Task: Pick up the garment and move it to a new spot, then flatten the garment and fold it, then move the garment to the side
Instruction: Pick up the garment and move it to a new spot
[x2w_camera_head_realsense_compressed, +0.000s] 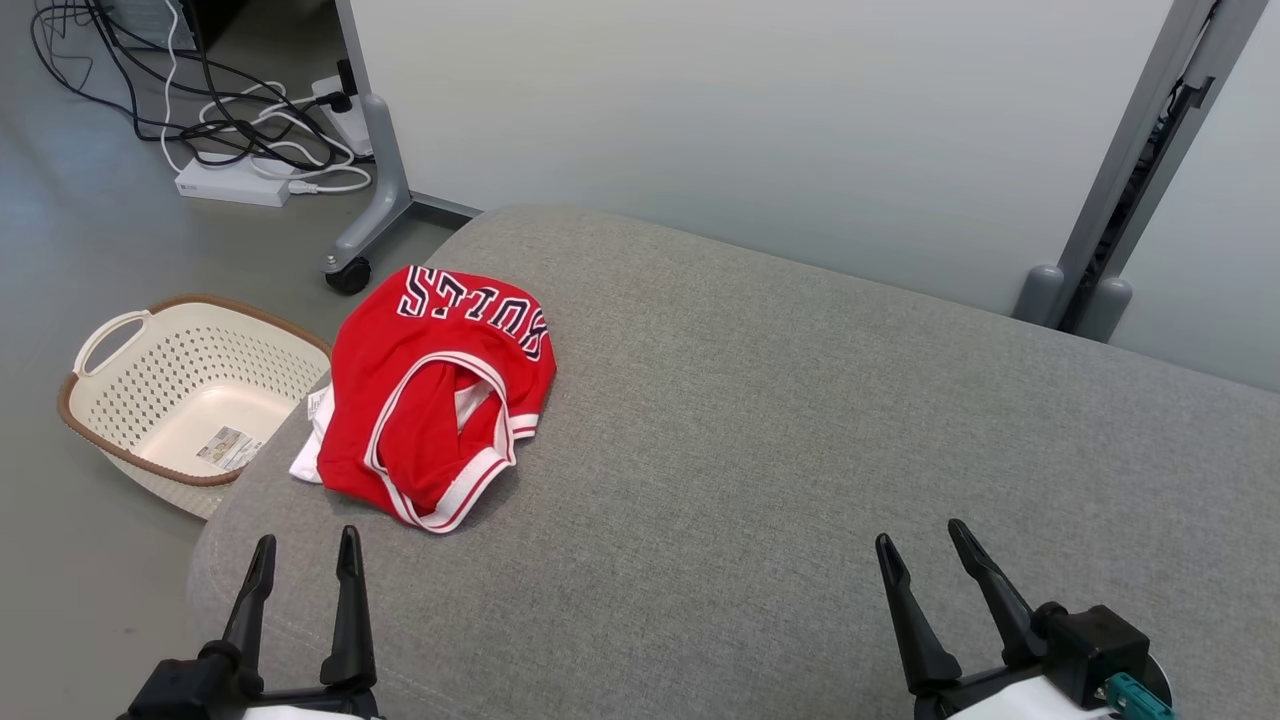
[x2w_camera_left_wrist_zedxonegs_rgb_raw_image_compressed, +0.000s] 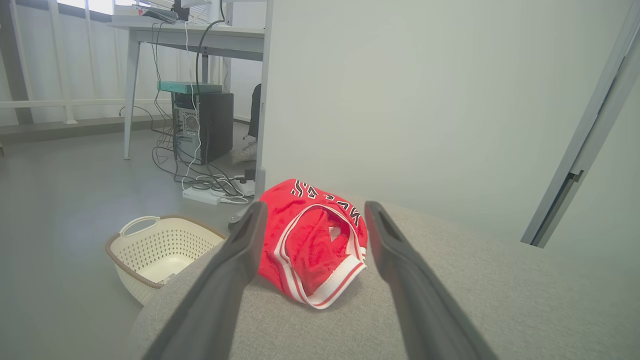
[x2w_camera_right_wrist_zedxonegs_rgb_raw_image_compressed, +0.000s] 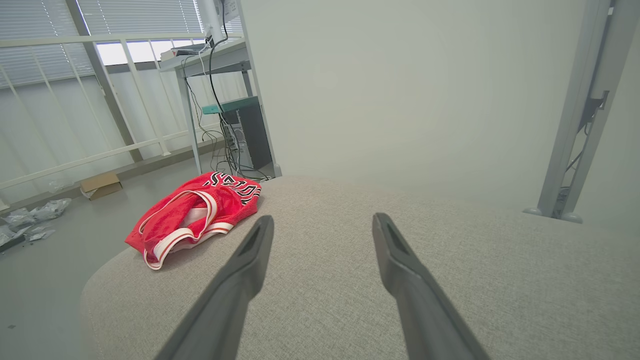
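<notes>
**On the grey cushion: a crumpled jersey, both grippers open and waiting**

On the broad grey fabric cushion, seen from the head, a red basketball jersey with white trim and dark lettering lies bunched near the far-left edge. A cream perforated plastic laundry basket stands on the floor just beside that edge. The left gripper and right gripper sit at the near edge, fingers apart and empty, well short of the cloth. Nothing has been picked up yet.

From the left wrist, the spread dark fingers frame the jersey, so this nearer arm seems lined up for the grasp.

From the right wrist, the parted fingers point over bare cushion, with the jersey off to the left. That open middle probably gives room for flattening.
</notes>
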